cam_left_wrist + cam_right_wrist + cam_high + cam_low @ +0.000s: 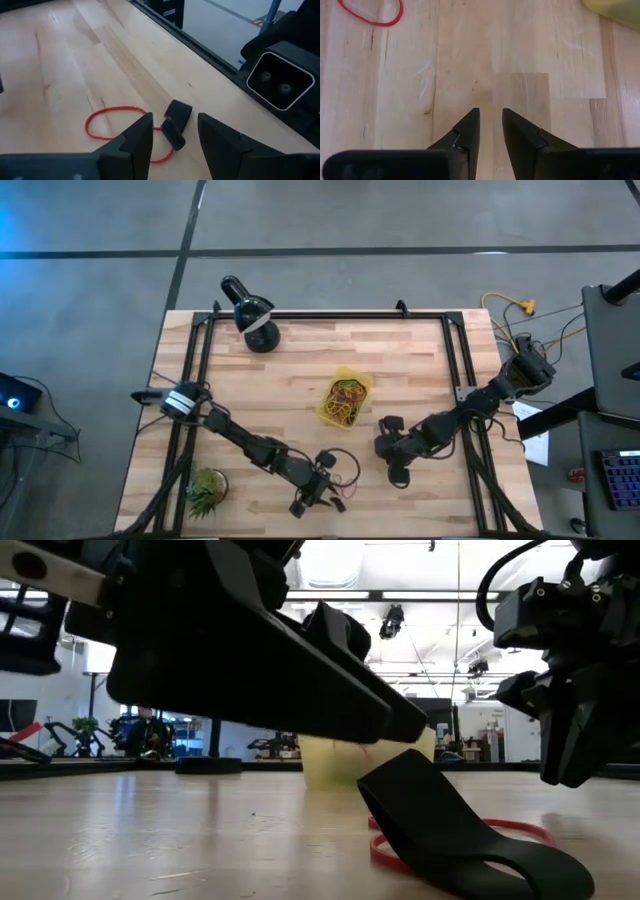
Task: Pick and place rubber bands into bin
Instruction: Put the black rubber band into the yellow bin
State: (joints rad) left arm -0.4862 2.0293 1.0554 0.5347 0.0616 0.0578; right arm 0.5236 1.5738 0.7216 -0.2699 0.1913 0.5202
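The yellow bin (345, 400) sits mid-table with several coloured rubber bands (346, 398) lying inside; it also shows in the low view (335, 762). A wide black band (175, 125) rests on the wood, partly on top of a red rubber band (114, 123); both appear in the low view, the black band (450, 835) and the red band (520, 830). My left gripper (175, 142) is open and low near the table's near edge, with a finger on either side of the black band. My right gripper (491, 117) hovers over bare wood just right of it, open by a narrow gap, holding nothing.
A black domed lamp (250, 315) stands at the far left of the table. A small spiky green plant (205, 490) sits at the near left corner. A dark frame (330, 315) runs along the table's edges. The red band (370, 12) lies ahead of my right gripper.
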